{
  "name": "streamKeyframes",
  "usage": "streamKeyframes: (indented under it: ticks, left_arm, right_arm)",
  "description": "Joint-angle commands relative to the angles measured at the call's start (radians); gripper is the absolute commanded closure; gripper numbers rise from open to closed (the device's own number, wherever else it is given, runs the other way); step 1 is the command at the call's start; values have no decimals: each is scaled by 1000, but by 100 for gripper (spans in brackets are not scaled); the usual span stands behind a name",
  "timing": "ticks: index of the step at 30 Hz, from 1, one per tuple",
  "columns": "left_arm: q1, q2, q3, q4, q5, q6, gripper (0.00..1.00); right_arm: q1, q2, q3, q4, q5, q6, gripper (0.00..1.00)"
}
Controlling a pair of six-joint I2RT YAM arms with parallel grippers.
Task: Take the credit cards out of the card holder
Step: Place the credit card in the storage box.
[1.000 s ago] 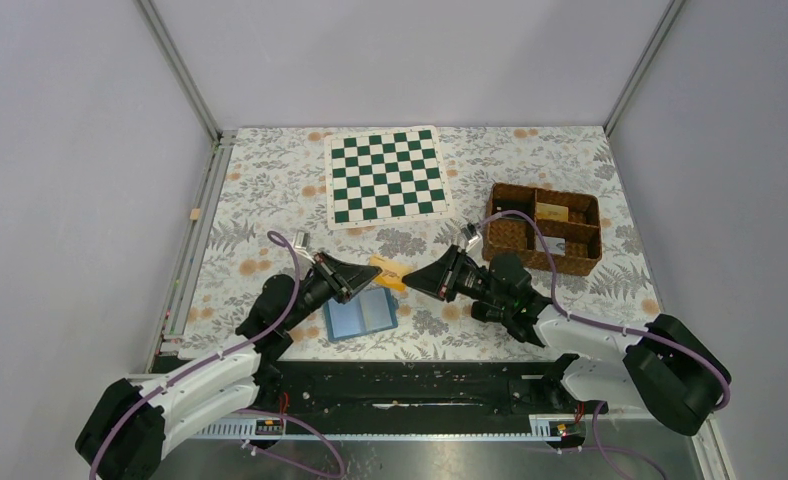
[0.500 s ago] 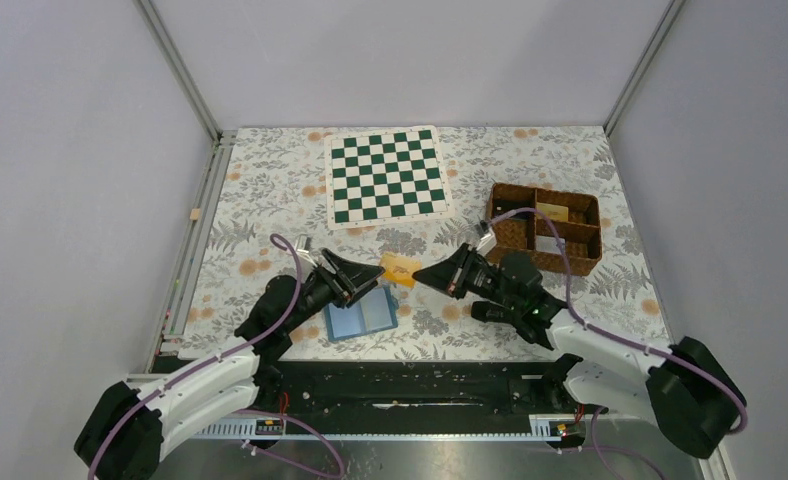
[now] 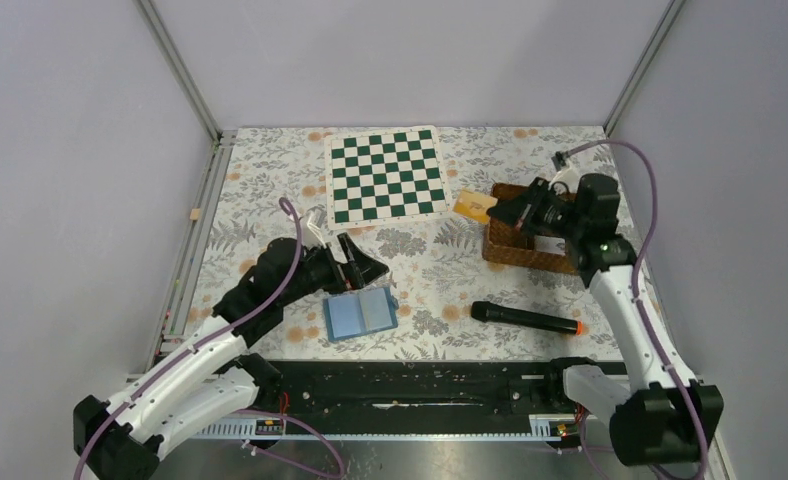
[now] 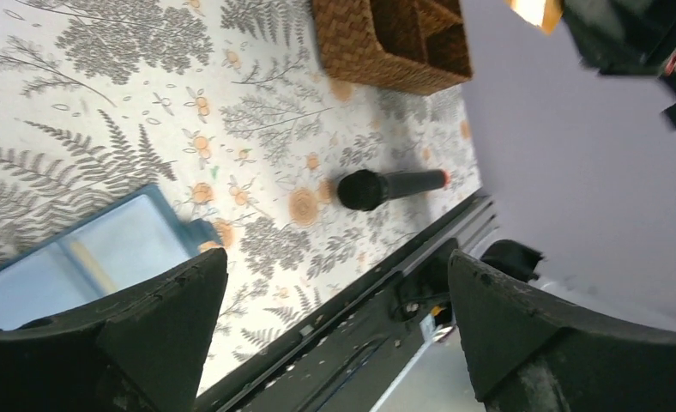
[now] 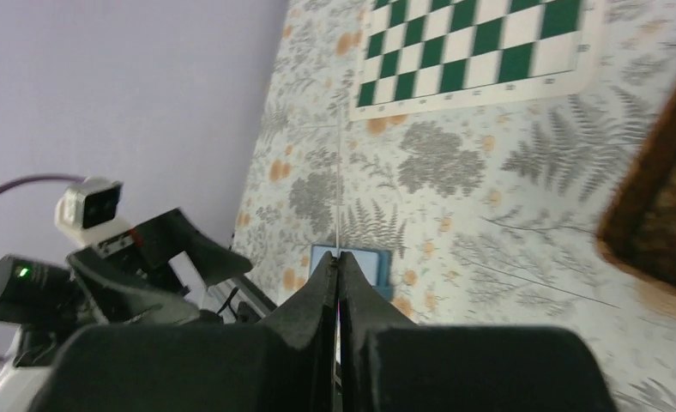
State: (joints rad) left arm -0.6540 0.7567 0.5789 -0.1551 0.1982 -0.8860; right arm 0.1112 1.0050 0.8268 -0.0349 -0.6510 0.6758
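Tan-gold credit card (image 3: 473,206) is pinched in the right end effector (image 3: 492,210), just outside the basket (image 3: 512,252); the open card holder (image 3: 360,313) lies flat just beneath the wide-gaping left end effector (image 3: 366,265), the nearer arm

Plain pale lilac-grey walls (image 3: 410,60) close in the counter (image 3: 270,190) on three sides, meeting at the back corners behind slim aluminium posts (image 3: 177,65). A cloth printed with grey ferns and orange flowers covers the counter. A black rail (image 3: 420,385) runs along its near edge. The light is soft and even.
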Motion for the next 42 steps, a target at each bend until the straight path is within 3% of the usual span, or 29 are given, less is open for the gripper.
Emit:
streamKeyframes:
  ticks: [1, 4, 7, 10, 14, 20, 23, 30, 37, 42]
  left_arm:
    - [-4, 59, 133, -245, 52, 226, 1]
    - [-3, 85, 163, -295, 82, 295, 1]
    - [-3, 91, 138, -263, 100, 327, 1]
    - [-4, 110, 119, -232, 172, 322, 1]
    - [-3, 126, 148, -262, 229, 336, 1]
    - [-3, 168, 196, -346, 168, 425, 1]
    - [-4, 209, 228, -349, 207, 444, 1]
    - [-4, 327, 353, -403, 143, 534, 1]
    - [2, 392, 356, -380, 143, 542, 1]
    - [43, 385, 346, -361, 143, 543, 1]
  right_arm:
    - [-184, 126, 192, -424, -165, -320, 100]
    - [-265, 187, 305, -548, -81, -421, 100]
    - [-329, 238, 356, -573, -101, -455, 100]
    - [-356, 311, 440, -679, -91, -584, 100]
    - [-372, 409, 549, -851, 34, -714, 100]
    - [-461, 516, 611, -888, 6, -766, 100]
    - [-489, 584, 680, -913, -7, -779, 100]
    - [-494, 774, 915, -1016, 115, -842, 100]
    - [-497, 973, 1144, -1152, 103, -899, 100]
    - [-499, 1044, 1197, -1182, 52, -934, 100]
